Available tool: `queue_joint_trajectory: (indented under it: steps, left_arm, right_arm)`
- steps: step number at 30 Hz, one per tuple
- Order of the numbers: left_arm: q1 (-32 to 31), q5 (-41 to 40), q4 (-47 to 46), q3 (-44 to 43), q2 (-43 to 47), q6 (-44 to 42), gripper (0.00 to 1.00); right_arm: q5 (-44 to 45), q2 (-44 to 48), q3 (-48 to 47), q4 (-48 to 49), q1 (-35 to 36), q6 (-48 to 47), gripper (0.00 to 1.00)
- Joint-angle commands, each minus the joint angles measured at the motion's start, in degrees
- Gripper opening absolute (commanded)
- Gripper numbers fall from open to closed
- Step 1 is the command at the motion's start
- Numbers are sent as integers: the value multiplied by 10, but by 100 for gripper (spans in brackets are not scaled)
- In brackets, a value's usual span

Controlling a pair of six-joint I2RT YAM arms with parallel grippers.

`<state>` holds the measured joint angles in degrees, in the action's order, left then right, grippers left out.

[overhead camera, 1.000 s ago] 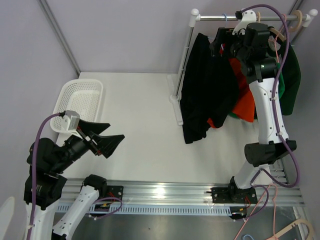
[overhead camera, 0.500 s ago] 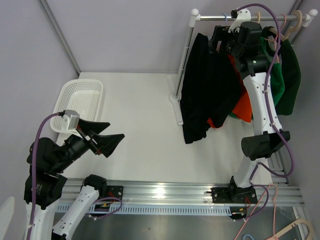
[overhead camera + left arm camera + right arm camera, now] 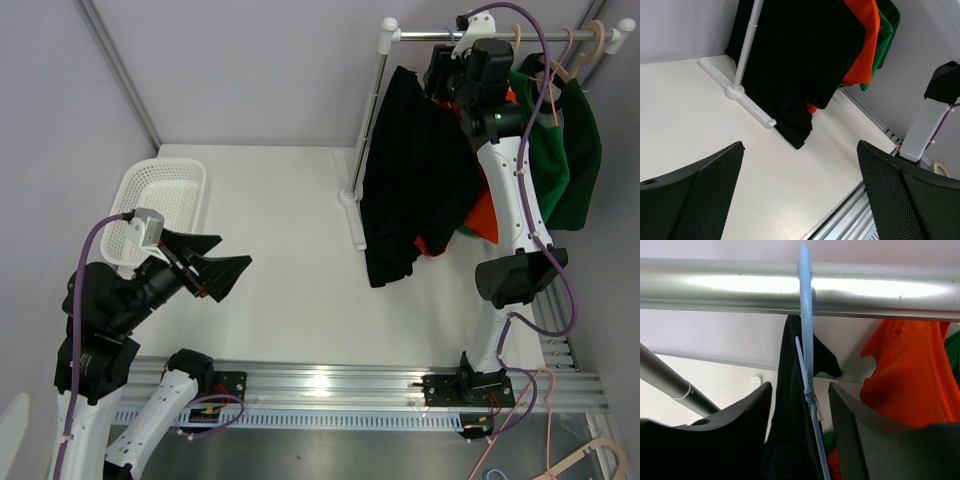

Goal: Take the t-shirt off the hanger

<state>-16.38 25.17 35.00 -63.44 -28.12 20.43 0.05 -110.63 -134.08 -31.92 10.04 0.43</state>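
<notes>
A black t-shirt point(image 3: 410, 170) hangs on a light blue hanger point(image 3: 805, 315) hooked over the rack's silver rail point(image 3: 715, 287). It also shows in the left wrist view point(image 3: 795, 55) and the right wrist view point(image 3: 790, 415). My right gripper point(image 3: 443, 78) is raised at the rail. In its wrist view it point(image 3: 800, 390) is open, one finger on each side of the hanger's neck, not touching it. My left gripper point(image 3: 215, 265) is open and empty, high over the table's left side, pointing toward the rack point(image 3: 800, 145).
An orange shirt point(image 3: 485, 215) and a green shirt point(image 3: 570, 150) hang right of the black one. Wooden hangers point(image 3: 600, 40) sit at the rail's right end. The rack's post and foot point(image 3: 352, 195) stand mid-table. A white basket point(image 3: 160, 205) is at the left.
My right gripper has stayed near the black t-shirt's hanger, while its wrist and arm have swung left. My left arm has shifted slightly.
</notes>
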Motion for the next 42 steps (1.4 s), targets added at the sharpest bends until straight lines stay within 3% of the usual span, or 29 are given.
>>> queue_joint_trajectory:
  steps: [1, 4, 7, 17, 20, 22, 23, 34, 40, 42]
  left_arm:
    - [-2, -8, -19, 5, -6, -3, 99]
    - [-2, -9, -20, 9, -3, -3, 99]
    - [-2, -9, -20, 10, -4, -3, 100]
    - [-2, -10, -22, 16, -7, -1, 100]
    - [-2, -10, -23, 17, -6, -2, 99]
    - [-1, -11, -23, 17, -6, -3, 99]
    - [-2, -13, -23, 17, -6, -2, 99]
    - [-2, -1, -23, 36, -2, 1, 100]
    - [-2, -6, -30, 38, -4, 3, 99]
    - [-1, 0, -35, 39, -11, 6, 100]
  right_arm:
    - [23, 0, -21, 27, 4, -17, 52]
    - [30, -2, -23, 26, 7, -17, 37]
    - [41, -2, -23, 19, 11, -21, 41]
    - [63, 0, -15, -14, 16, -25, 41]
    - [72, 3, -3, -10, 15, -26, 27]
    - [73, 4, -3, -4, 15, -26, 6]
    - [74, 4, -4, -2, 16, -25, 0]
    - [87, -3, -92, 18, 32, -33, 0]
    - [115, 31, -109, 3, 57, -36, 0]
    - [147, 56, -76, 5, 70, -36, 0]
